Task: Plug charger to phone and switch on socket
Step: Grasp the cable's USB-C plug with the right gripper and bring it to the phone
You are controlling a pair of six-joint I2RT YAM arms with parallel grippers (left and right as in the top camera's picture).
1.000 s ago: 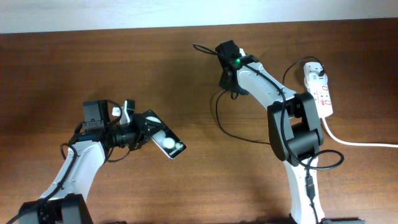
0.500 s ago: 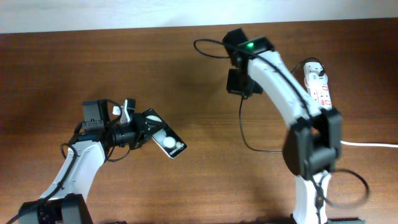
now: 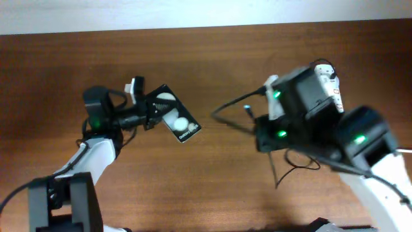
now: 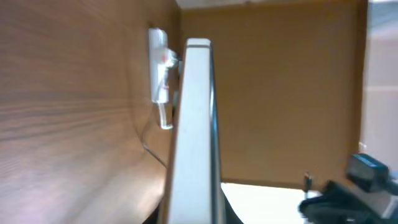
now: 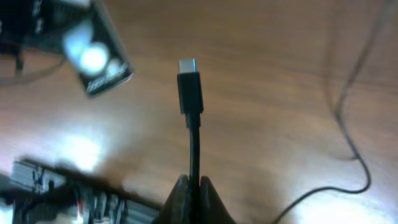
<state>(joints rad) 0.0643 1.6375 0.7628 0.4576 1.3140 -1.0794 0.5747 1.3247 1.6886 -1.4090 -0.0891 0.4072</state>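
Observation:
My left gripper (image 3: 149, 111) is shut on the black phone (image 3: 175, 120) and holds it lifted above the table, its end with white spots toward the right arm. In the left wrist view the phone (image 4: 196, 124) shows edge on. My right gripper (image 5: 193, 193) is shut on the charger's thin black cable, with the connector tip (image 5: 189, 84) sticking out past the fingers toward the phone (image 5: 93, 53). In the overhead view the right gripper (image 3: 261, 125) is raised, a gap to the right of the phone. The white socket (image 3: 333, 90) lies at the far right, partly hidden by the right arm.
The charger cable (image 3: 225, 106) loops loosely over the wooden table (image 3: 212, 180) between the two arms and trails under the right arm. The socket also shows far off in the left wrist view (image 4: 160, 74). A pale wall runs along the table's far edge.
My right arm has risen from the far middle of the table and swung forward, carrying the cable. My left gripper has lifted the phone and moved it farther back and right.

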